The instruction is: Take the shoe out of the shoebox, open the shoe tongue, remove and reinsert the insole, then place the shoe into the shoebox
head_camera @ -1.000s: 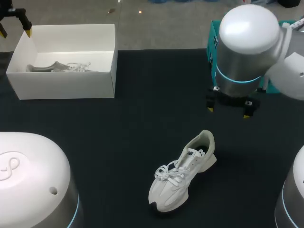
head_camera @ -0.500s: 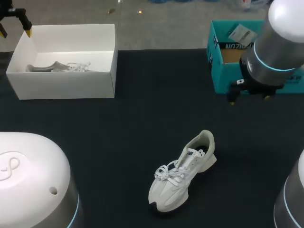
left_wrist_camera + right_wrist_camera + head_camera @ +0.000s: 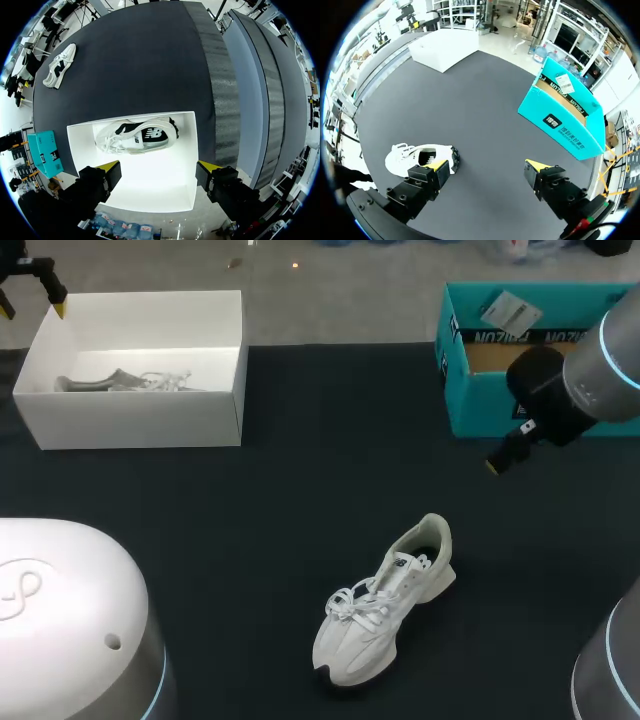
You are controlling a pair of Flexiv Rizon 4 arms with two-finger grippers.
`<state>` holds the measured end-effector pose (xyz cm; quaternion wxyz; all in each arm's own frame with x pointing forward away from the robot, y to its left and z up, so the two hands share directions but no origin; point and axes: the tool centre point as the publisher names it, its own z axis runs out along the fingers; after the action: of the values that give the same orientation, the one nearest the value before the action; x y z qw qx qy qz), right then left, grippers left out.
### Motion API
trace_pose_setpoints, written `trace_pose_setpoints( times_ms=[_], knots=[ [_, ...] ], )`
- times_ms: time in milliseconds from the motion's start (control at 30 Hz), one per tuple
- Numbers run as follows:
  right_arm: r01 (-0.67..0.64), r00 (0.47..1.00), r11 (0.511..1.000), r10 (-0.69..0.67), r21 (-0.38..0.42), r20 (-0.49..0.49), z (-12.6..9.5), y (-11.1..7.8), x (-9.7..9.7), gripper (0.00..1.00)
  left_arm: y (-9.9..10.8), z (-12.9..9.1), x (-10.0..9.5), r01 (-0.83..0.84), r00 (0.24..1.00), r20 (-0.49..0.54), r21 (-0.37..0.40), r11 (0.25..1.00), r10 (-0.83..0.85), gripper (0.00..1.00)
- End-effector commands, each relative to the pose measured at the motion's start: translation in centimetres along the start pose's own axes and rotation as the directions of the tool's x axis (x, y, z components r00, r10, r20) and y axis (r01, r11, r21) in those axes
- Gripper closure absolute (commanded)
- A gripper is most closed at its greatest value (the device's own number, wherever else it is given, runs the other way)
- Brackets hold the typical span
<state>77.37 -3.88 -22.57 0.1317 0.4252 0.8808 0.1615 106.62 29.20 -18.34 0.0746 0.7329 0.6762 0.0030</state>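
Note:
A white sneaker (image 3: pixel 385 605) lies on its sole on the dark table, toe toward the near edge. In the right wrist view this sneaker (image 3: pixel 422 157) sits just beside one finger of my open right gripper (image 3: pixel 487 167), nothing between the fingers. From the head view my right gripper (image 3: pixel 505 458) hangs in front of the teal box, well apart from the sneaker. The white shoebox (image 3: pixel 130 420) stands at the far left with a second shoe (image 3: pixel 125 380) inside. My left gripper (image 3: pixel 159 167) is open above the shoebox (image 3: pixel 150 180), with the boxed shoe (image 3: pixel 137 137) ahead of it.
A teal cardboard box (image 3: pixel 500 360) with its top open stands at the far right edge; the right wrist view has this teal box (image 3: pixel 565 115) ahead of the gripper. My left gripper (image 3: pixel 30 290) is at the shoebox's far left corner.
My right arm has turned and shifted a little, staying in front of the teal box. The left arm, the sneaker and both boxes have not moved.

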Motion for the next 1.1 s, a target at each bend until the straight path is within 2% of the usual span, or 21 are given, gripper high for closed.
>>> trace_pose_setpoints(
  times_ms=[33,200,233,267,633,667,700,733,833,900,1033,1100],
  knots=[
    [0.749,0.483,0.570,-0.819,-0.339,-0.309,0.8,-2.0,-1.1,0.00,0.0,-0.1,0.0,-0.001,1.000,-0.001,0.001,1.000,0.001,0.00],
    [0.784,0.311,0.411,-0.909,-0.465,-0.277,0.5,-3.4,-2.3,0.00,0.0,-0.1,0.0,-0.001,1.000,-0.001,0.001,1.000,0.001,0.00],
    [0.822,0.255,0.347,-0.933,-0.452,-0.252,0.3,-4.1,-2.5,0.00,0.0,-0.1,0.0,-0.001,1.000,-0.001,0.001,1.000,0.001,0.00],
    [0.875,0.220,0.307,-0.941,-0.375,-0.258,0.4,-4.6,-2.7,0.00,0.0,-0.1,0.0,-0.001,1.000,-0.001,0.001,1.000,0.001,0.00],
    [0.875,0.220,0.307,-0.941,-0.375,-0.258,0.4,-4.6,-2.7,0.00,0.0,-0.1,0.0,-0.001,1.000,-0.001,0.001,1.000,0.001,0.00],
    [0.847,0.239,0.313,-0.946,-0.430,-0.219,0.9,-4.5,-2.6,0.00,0.0,-0.1,0.0,-0.001,1.000,-0.001,0.001,1.000,0.001,0.00],
    [0.820,0.210,0.298,-0.951,-0.488,-0.228,1.5,-4.5,-2.2,0.00,0.0,-0.1,0.0,-0.001,1.000,-0.001,0.001,1.000,0.001,0.00],
    [0.802,0.244,0.320,-0.946,-0.504,-0.213,1.8,-4.6,-2.1,0.00,0.0,-0.1,0.0,-0.001,1.000,-0.001,0.001,1.000,0.001,0.00],
    [0.766,0.287,0.344,-0.939,-0.543,-0.189,2.1,-5.2,-2.2,0.00,0.0,-0.1,0.0,-0.001,1.000,-0.001,0.001,1.000,0.001,0.00],
    [0.751,0.330,0.369,-0.928,-0.547,-0.174,2.1,-6.0,-2.2,0.00,0.0,-0.1,0.0,-0.001,1.000,-0.001,0.001,1.000,0.001,0.00],
    [0.673,0.404,0.414,-0.900,-0.614,-0.164,2.5,-7.8,-2.1,0.00,0.0,-0.1,0.0,-0.001,1.000,-0.001,0.001,1.000,0.001,0.00],
    [0.661,0.437,0.442,-0.884,-0.606,-0.169,2.8,-8.5,-2.2,0.00,0.0,-0.1,0.0,-0.001,1.000,-0.001,0.001,1.000,0.001,0.00]
  ],
)
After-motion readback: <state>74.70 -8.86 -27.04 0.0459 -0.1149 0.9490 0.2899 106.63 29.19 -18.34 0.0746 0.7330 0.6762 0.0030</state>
